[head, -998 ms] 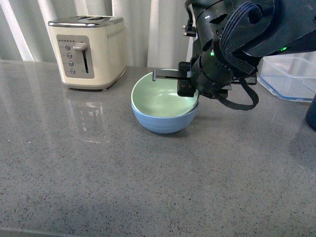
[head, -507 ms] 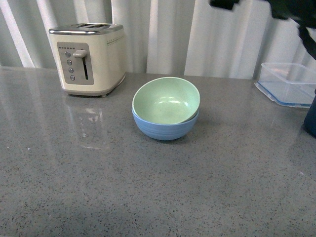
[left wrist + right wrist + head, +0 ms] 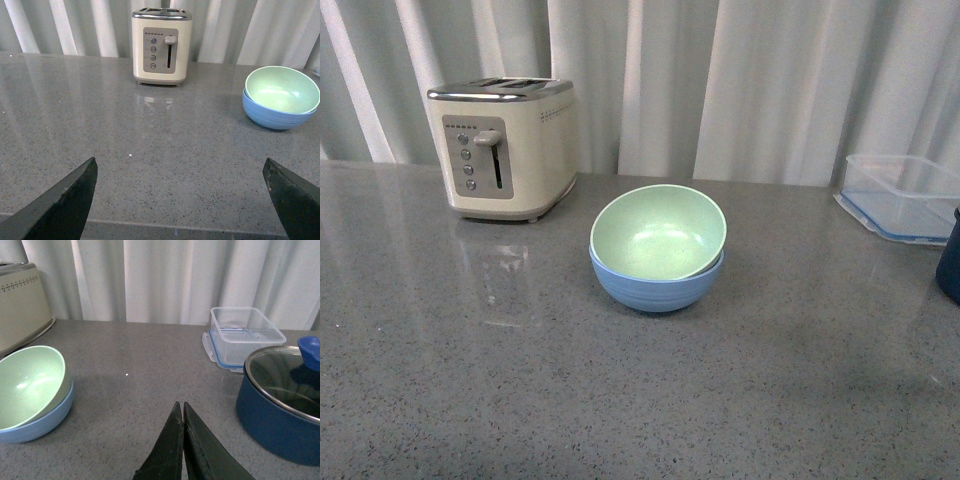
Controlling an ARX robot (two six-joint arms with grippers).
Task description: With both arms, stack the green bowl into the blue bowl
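Observation:
The pale green bowl [image 3: 658,232] sits nested in the light blue bowl [image 3: 655,283], tilted slightly, on the grey speckled counter. Both show again in the left wrist view, green bowl [image 3: 281,90] in blue bowl [image 3: 272,114], and in the right wrist view, green bowl [image 3: 27,385] in blue bowl [image 3: 42,425]. Neither arm appears in the front view. My left gripper [image 3: 180,167] is open, fingers wide apart over bare counter, well away from the bowls. My right gripper [image 3: 181,405] is shut with nothing between its fingers, off to the side of the bowls.
A cream toaster [image 3: 503,146] stands at the back left. A clear rectangular container [image 3: 904,195] sits at the back right. Beside it is a dark navy pot [image 3: 280,405] with a glass lid. Curtains hang behind the counter [image 3: 620,400].
Earlier the right arm hung over the stacked bowls in the front view; it has withdrawn up and right, out of that view. The bowls have stayed put.

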